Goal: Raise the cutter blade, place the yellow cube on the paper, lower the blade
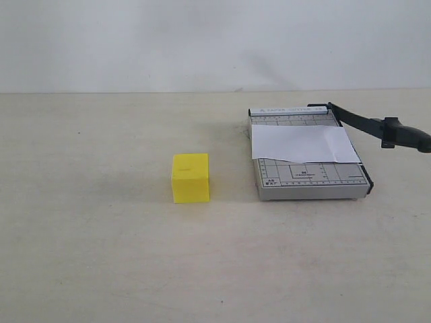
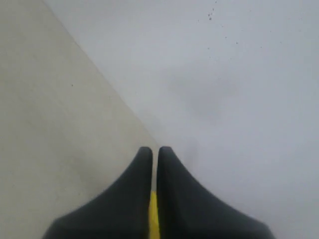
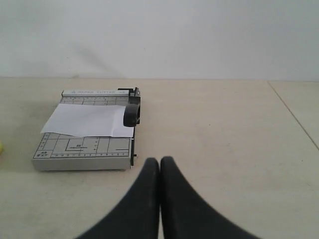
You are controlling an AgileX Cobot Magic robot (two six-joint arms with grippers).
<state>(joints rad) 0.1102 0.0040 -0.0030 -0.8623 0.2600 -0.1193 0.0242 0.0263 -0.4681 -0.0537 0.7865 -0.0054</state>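
Looking across the exterior view, you find the cutter blade [image 1: 367,123] lifted off the cutter base [image 1: 311,180]. Its long axis runs from the hinge at the base's far corner out toward 4 o'clock, and the thick handle end hangs past the base's edge. The paper [image 1: 303,143] lies across the middle of the base, its long side crosswise, with one slight crease. The yellow cube [image 1: 190,177] sits on the table [image 1: 101,256] at 9 o'clock from the base, well apart from it and not on the paper.

The table is plain beige and matte, and a pale bare wall [image 1: 202,40] rises behind it.

Neither arm shows in the exterior view; you only get the grippers from the wrists. The right gripper [image 3: 160,159] has its black fingers pressed together on nothing. Its camera faces the base, sees the paper, and catches the blade's handle nearly end-on, which hides the blade's length. A yellow sliver at that picture's edge is all you get of the cube. The left gripper [image 2: 155,149] is likewise closed, with only a hairline slit, and its camera shows mostly table and wall. A yellow strip sits deep between its fingers; you cannot tell what it is.
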